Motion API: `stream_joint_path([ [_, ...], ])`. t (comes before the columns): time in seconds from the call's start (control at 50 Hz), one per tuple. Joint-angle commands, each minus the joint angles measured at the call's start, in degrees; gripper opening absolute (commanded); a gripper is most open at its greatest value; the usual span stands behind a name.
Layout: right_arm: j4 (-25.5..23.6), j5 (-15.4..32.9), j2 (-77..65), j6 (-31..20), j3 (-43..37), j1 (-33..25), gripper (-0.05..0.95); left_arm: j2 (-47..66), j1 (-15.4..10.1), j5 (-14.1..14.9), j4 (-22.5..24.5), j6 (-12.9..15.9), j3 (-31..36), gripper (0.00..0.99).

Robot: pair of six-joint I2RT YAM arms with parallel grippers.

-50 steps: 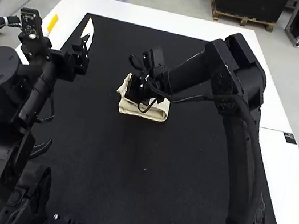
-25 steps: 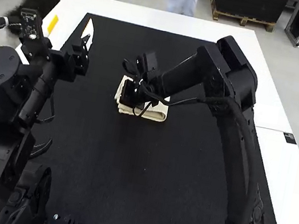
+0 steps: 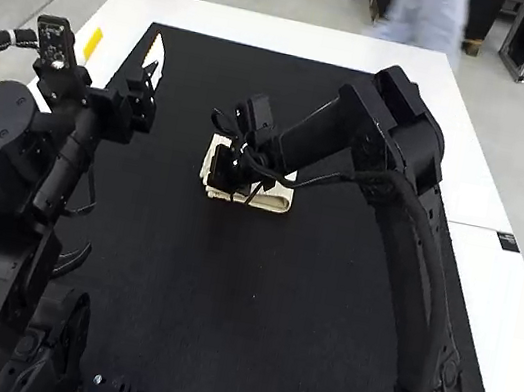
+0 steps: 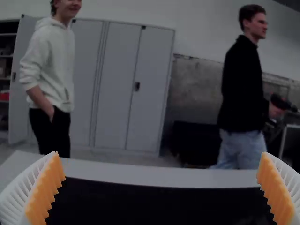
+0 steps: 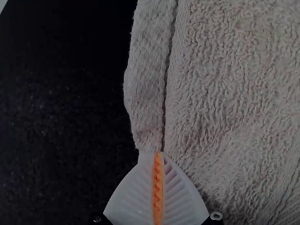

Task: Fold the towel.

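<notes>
In the high view the beige towel (image 3: 276, 197) lies folded into a small, layered bundle on the black mat. My right gripper (image 3: 233, 165) is down over its left part, hiding that area. From the right wrist, the gripper (image 5: 158, 153) is shut, its tips at the towel's hemmed edge (image 5: 152, 89); whether cloth is pinched between them I cannot tell. My left gripper (image 3: 126, 35) is raised over the mat's far left corner, away from the towel. Its ribbed fingers stand wide open in the left wrist view, with nothing between the gripper's tips (image 4: 160, 153).
The black mat (image 3: 223, 301) covers most of the white table (image 3: 300, 38), whose border shows along the far side and both sides. My right arm (image 3: 408, 232) arches over the mat's right half. The left arm (image 3: 15, 183) stands along the left edge.
My right gripper has moved slightly left over the towel. The towel has shifted a little left, and its raised left end looks flatter. The left arm has kept still.
</notes>
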Motion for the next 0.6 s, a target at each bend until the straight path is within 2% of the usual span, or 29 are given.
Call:
stream_joint_path([
  [0.0,-0.2,0.3,1.9,-0.7,0.9,0.2,0.00,-0.7,-0.5,-0.1,0.1,0.4,0.0,0.967],
  [0.18,-0.5,0.4,1.3,-0.7,1.5,0.3,0.00,-0.7,-0.5,-0.2,0.1,0.4,0.0,0.967],
  [0.58,-5.8,2.3,-4.3,-1.5,7.2,0.2,0.00,-0.7,-0.5,-0.2,0.0,0.4,0.4,0.967],
])
